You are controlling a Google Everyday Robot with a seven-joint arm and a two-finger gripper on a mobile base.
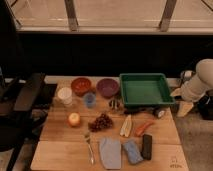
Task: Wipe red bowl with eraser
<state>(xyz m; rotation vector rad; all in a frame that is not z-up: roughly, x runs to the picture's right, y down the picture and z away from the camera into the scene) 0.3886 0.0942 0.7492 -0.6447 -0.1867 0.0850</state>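
1. Red bowl (81,85): round, with a reddish-orange rim and wall and a darker inside. Stands upright at the back left of the surface (165,150), just beside a purple bowl (107,87) of much the same width on its right.
2. Eraser (146,146): small black rectangular block with a dull finish. Lies flat near the front edge, right of centre, well apart from the red bowl and just beside a blue sponge (132,151).
3. Hand (180,100): pale, at the end of a rounded white arm (201,80). Hangs off the right edge of the surface, beside the tray (145,90) and well apart from both eraser and red bowl. Spread, not pressed together.
4. Tray: green and rectangular with raised walls, at the back right of the pale wooden planks.
5. Cloth (110,152): grey-blue, limp and flat, left of the sponge. Thin metal fork (89,147) further left.
6. Middle row: round orange fruit (74,119), dark knobbly grapes (101,121), and a tapering carrot (143,128) just behind the eraser.
7. White cup (65,95) and smaller blue cup (89,100), both cylindrical, in front of the two bowls.
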